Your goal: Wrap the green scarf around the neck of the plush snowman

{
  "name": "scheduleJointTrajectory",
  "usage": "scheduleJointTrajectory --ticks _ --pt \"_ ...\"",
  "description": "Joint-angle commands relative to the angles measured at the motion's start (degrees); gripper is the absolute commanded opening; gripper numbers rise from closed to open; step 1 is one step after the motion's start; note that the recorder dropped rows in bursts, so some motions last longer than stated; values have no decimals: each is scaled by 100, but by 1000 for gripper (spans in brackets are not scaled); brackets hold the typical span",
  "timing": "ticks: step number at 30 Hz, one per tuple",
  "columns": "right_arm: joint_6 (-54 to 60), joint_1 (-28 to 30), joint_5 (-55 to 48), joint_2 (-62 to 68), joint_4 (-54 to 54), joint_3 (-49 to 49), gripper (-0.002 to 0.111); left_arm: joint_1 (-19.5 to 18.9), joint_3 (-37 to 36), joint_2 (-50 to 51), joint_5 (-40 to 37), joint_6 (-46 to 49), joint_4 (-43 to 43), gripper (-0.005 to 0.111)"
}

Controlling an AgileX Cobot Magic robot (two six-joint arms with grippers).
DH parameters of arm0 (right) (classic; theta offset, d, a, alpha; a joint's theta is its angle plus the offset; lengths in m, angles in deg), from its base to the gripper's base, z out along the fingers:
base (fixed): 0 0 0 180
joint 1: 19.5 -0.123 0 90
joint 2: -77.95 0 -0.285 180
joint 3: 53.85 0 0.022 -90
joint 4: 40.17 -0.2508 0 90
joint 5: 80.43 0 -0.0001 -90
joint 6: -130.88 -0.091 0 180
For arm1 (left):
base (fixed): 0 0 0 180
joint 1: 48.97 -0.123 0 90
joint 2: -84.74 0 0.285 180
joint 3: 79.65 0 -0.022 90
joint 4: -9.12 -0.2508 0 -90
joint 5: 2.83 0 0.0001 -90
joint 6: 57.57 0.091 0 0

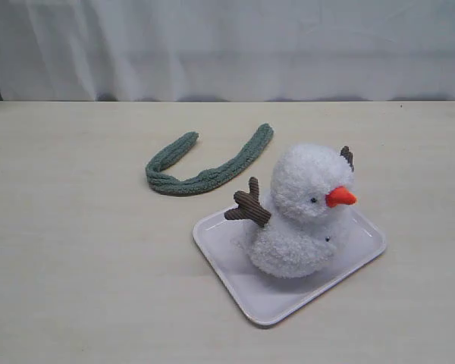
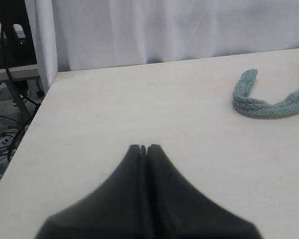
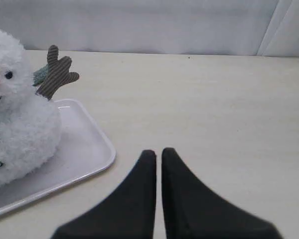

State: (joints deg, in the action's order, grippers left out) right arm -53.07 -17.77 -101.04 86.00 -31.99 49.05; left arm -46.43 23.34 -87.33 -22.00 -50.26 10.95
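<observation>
Sage-green ribbed knit forms the green scarf (image 1: pixel 205 180), a long, narrow, fuzzy strip that is laid flat on the pale, faintly grained table (image 1: pixel 76 265) in a loose U. Both rounded ends are turned toward the white curtain (image 1: pixel 227 45) at the back. The strip lies near the far-left side of the tray and apart from both tray and toy; in the left wrist view its bend (image 2: pixel 269 107) is seen well away from the fingers.

The plush snowman (image 1: pixel 303 212) is seated on a smooth, glossy white tray (image 1: pixel 265 292), rectangular with rounded corners and a shallow raised rim. Two shaggy white balls make up the toy, the smaller one on top. An orange cone nose (image 1: pixel 340 197) is pointed toward the right of the exterior view, with a small black eye just beside it. Brown corduroy twig arms are forked like antlers, one (image 1: pixel 250 205) at the near shoulder and one (image 1: pixel 347 157) behind the head. Its neck is bare.

The left gripper (image 2: pixel 143 147) is seen with its dark, tapered fingers pressed together above bare tabletop, with nothing caught between them. The right gripper (image 3: pixel 158 152) is likewise drawn closed on nothing, with only a thin slit left between its matte black fingers, and is held near the tray's corner (image 3: pixel 79 149), beside the snowman (image 3: pixel 15 124).
</observation>
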Motion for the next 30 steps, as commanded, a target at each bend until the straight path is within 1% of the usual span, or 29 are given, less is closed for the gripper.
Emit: scheduleJointTrajectory --ticks 1,5,9,11,13,16,17,23,24,25,26,28,29,30 --pt "34 26 -1 -26 23 -11 4 -28 -20 -14 67 8 42 0" --pt "84 26 34 -26 98 -11 4 -28 -20 -14 67 8 42 0" --pt "193 26 406 -26 745 -11 4 -28 -20 -14 67 8 42 0" --pt "193 26 720 -26 841 -11 4 -28 -20 -14 67 8 42 0" --pt "193 26 1313 -26 990 -11 4 -28 -20 -14 67 8 42 0" --pt "182 26 2474 -26 1070 -11 4 -28 -20 -14 67 8 42 0" --pt "182 26 3107 -26 1070 -11 4 -28 -20 -14 67 8 42 0" --pt "117 16 5115 -26 1070 -11 4 -28 -20 -14 67 8 42 0" --pt "-147 16 5742 -26 1070 -11 4 -28 -20 -14 67 8 42 0" --pt "-519 16 6054 -26 1070 -11 4 -28 -20 -14 67 8 42 0" --pt "-1267 16 6556 -26 1012 -11 4 -28 -20 -14 67 8 42 0" --pt "-2257 16 7027 -26 968 -11 4 -28 -20 -14 67 8 42 0" --pt "-2406 16 6828 -26 894 -11 4 -28 -20 -14 67 8 42 0" --pt "-2761 16 6055 -26 894 245 4 -28 -20 -14 67 8 42 0"
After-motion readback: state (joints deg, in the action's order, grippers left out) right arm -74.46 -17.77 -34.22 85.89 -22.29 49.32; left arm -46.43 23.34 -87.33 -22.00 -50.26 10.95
